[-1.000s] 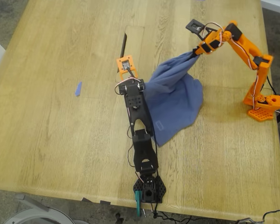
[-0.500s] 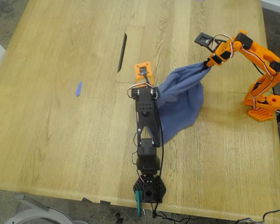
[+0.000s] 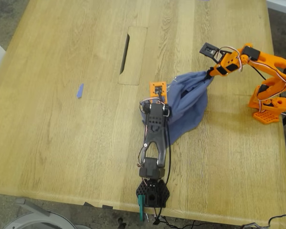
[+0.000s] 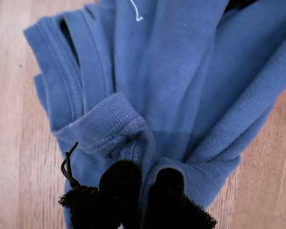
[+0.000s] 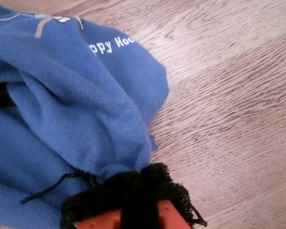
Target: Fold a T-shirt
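Note:
The slate-blue T-shirt (image 3: 188, 102) hangs bunched between my two grippers, its lower part resting on the table right of centre in the exterior view. My first gripper (image 3: 166, 95), on the black arm, is shut on a ribbed edge of the T-shirt (image 4: 181, 86), with cloth pinched between its padded fingers (image 4: 119, 183). My second gripper (image 3: 210, 72), on the orange arm, is shut on another bunched corner of the T-shirt (image 5: 62, 105) toward the exterior view's right. White chest lettering (image 5: 109, 45) shows in the second wrist view.
A tiny blue scrap (image 3: 79, 90) lies on the wooden table (image 3: 62, 143) at the exterior view's left. A cable slot and inset plate (image 3: 132, 55) sit behind the arms. The orange base (image 3: 269, 109) stands near the exterior view's right edge, the black base (image 3: 152, 193) at the front edge.
Both grippers have carried the T-shirt toward the exterior view's right and a little nearer the front. The cloth is more tightly bunched between them and covers less table.

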Robot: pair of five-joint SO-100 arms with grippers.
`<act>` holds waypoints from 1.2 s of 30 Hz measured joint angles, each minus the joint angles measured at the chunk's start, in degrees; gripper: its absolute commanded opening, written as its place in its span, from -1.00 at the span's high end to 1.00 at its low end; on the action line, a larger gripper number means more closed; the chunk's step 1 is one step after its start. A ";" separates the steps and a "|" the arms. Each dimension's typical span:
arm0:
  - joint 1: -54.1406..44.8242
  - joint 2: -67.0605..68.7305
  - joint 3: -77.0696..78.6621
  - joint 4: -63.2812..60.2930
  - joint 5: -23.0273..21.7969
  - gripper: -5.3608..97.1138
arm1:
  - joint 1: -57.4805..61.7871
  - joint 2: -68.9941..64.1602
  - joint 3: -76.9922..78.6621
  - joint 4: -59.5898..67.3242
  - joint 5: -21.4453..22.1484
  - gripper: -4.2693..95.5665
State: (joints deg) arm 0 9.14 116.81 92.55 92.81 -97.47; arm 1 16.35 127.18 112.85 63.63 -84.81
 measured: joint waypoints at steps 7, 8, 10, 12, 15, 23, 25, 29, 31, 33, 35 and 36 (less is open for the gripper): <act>4.48 1.23 8.00 -5.27 -0.70 0.60 | -0.70 7.38 13.01 -7.65 0.00 0.91; 4.66 1.23 8.61 -5.63 -0.88 0.56 | -0.70 8.53 14.59 -8.35 0.00 0.91; 5.10 1.23 9.84 -6.50 -1.23 0.48 | -0.70 10.37 17.40 -10.02 0.00 0.89; 5.89 1.23 11.07 -7.38 -1.67 0.40 | -0.70 12.57 20.48 -11.34 0.00 0.79; 6.94 2.02 13.10 -8.53 -1.93 0.28 | -0.70 15.73 24.43 -12.57 0.00 0.75; 10.02 4.57 18.98 -10.90 -3.43 0.12 | -0.62 23.99 32.78 -13.97 0.00 0.73; 11.07 4.66 20.21 -11.69 -3.60 0.11 | -0.70 26.19 34.89 -13.97 0.00 0.73; 13.45 4.92 22.32 -13.01 -4.04 0.11 | -1.49 29.53 38.58 -14.41 0.18 0.85; 14.85 5.01 23.38 -13.36 -4.92 0.11 | -2.29 31.03 39.99 -14.50 0.35 0.90; 16.08 5.01 23.99 -13.71 -5.36 0.12 | -3.34 32.78 41.22 -14.50 0.44 0.91; 17.14 5.01 24.70 -13.71 -6.15 0.26 | -4.39 34.37 42.19 -13.80 0.44 0.91; 17.58 5.01 24.96 -13.71 -6.59 0.33 | -4.75 35.42 42.80 -13.45 0.44 0.91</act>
State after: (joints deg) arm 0 26.72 121.82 117.51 79.10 -104.06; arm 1 11.60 162.60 155.65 50.19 -84.38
